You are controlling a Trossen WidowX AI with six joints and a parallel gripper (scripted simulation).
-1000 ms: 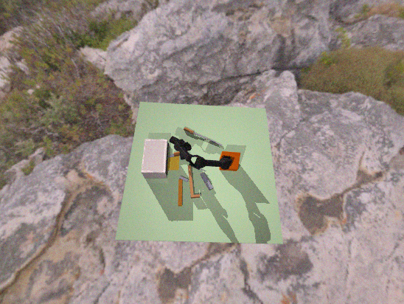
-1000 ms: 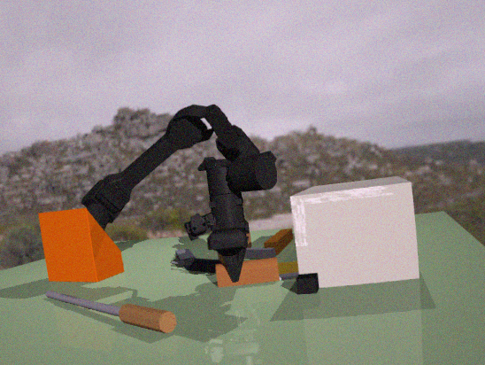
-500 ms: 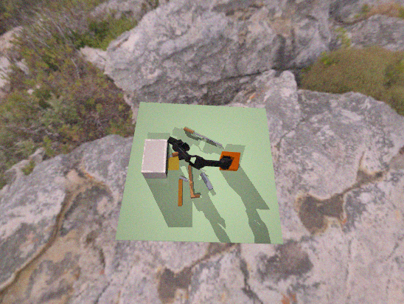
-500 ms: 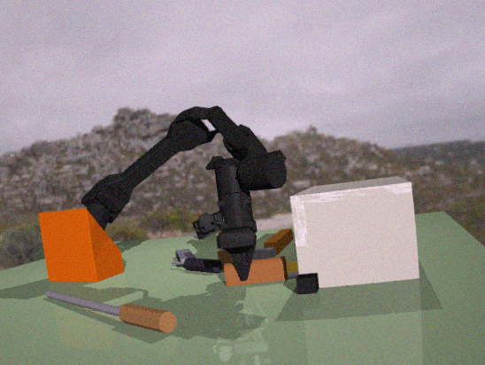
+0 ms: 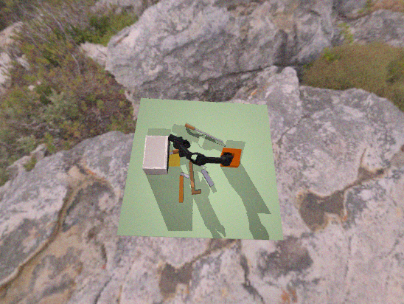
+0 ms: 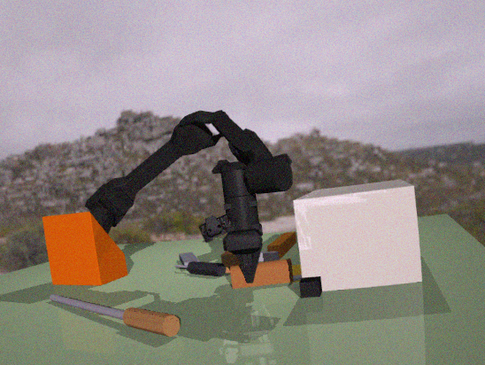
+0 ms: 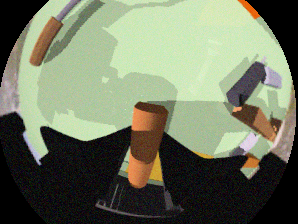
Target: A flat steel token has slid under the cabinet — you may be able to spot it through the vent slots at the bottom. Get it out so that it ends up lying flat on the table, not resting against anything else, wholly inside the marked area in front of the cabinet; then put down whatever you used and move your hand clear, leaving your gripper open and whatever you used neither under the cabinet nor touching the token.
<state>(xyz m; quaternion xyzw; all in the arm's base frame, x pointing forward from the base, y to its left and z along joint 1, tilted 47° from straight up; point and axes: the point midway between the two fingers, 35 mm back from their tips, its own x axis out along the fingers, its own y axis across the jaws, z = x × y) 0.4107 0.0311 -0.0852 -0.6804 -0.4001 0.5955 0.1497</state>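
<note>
while the green table [image 5: 239, 118] [image 6: 26, 341] [image 7: 175, 40] carries the whole job, our black arm [image 5: 211, 160] [image 6: 152, 164] arches from its orange base [image 5: 238, 152] [image 6: 71, 252] towards the white cabinet [image 5: 155, 153] [image 6: 358, 239]. in front of the cabinet we see the yellow marked area [image 5: 174, 160] [image 6: 296, 269] [image 7: 157, 172], partly screened by arm and tool. a wooden-handled rod [image 5: 204, 134] [image 6: 150, 321] [image 7: 46, 42] lies apart to one side, and a dark-handled tool [image 6: 205, 268] [image 7: 246, 84] lies on the other, with more tools near it.

our gripper [image 5: 180, 143] [image 6: 250, 280] [image 7: 147, 131] points down, its fingers closed on the thick orange-brown handle [image 5: 175, 151] [image 6: 265, 273] [image 7: 150, 120] of a tool. a thin grey shaft [image 6: 296, 278] runs from that handle towards the cabinet's foot; we cannot make out its far end. a little black block [image 6: 311, 287] sits at the cabinet's near corner.

smallest of all, the steel token is in none of our views; we take it to be under the cabinet still, but cannot confirm that.

we judge the step in hand to be working the tool at the opening to fetch the token. next we need to keep the shaft low and level, get its end behind the token, then draw straight back onto the yellow. if the end rides over the token or pulls askew, we may leave it under the cabinet or off the mark.
</note>
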